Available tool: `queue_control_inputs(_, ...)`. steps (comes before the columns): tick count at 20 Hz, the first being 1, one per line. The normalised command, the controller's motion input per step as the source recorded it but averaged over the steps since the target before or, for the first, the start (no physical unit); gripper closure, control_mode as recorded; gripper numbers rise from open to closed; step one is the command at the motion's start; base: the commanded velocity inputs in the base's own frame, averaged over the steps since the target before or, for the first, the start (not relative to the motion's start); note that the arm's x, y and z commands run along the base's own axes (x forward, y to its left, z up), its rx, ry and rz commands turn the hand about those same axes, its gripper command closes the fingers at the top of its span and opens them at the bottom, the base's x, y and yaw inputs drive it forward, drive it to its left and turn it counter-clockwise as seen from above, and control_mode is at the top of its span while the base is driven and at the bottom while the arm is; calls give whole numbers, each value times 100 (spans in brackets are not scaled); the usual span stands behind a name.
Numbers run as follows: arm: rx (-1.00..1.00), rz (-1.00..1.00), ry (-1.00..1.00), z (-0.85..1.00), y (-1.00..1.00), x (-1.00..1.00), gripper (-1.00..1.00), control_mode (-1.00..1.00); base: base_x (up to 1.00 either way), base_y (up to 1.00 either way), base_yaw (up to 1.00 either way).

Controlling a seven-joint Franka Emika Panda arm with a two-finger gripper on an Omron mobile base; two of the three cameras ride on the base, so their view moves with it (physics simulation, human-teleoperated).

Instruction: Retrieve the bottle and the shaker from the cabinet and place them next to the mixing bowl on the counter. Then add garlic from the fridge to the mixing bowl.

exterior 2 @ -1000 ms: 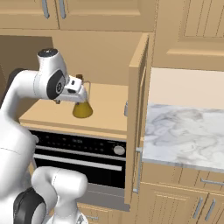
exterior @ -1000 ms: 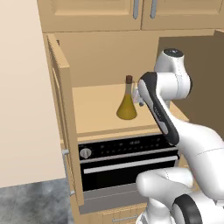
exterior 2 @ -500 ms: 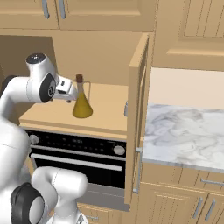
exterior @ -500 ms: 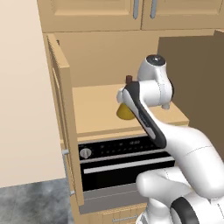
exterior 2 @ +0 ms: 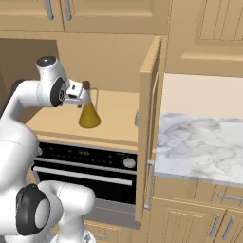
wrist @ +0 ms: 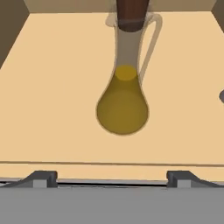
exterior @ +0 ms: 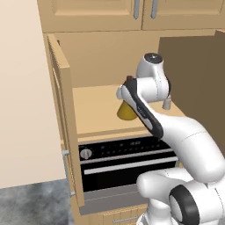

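Spread gripper hovers in front of the bottle on the cabinet shelf; it should move forward, centring the neck.

Arm: bent at the elbow, forearm raised, reaching far forward.
Gripper: jaws spread wide, empty, angled downward.
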Motion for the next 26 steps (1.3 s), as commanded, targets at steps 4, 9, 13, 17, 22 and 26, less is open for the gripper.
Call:
queue_control_inputs(4, 2, 0, 0, 0, -46, 28, -100, -100, 0, 0, 0)
queue_control_inputs(9, 1, 0, 0, -2, -10, 32, -100, -100, 0, 0, 0)
queue_control_inputs(13, 0, 0, 0, -13, 2, 26, -100, -100, 0, 0, 0)
queue_control_inputs(17, 0, 0, 0, -15, 9, 18, -100, -100, 0, 0, 0)
queue_control_inputs(22, 1, 0, -4, -12, 0, 3, -100, -100, 0, 0, 0)
queue_control_inputs(26, 7, 0, -18, -13, 0, 0, -100, -100, 0, 0, 0)
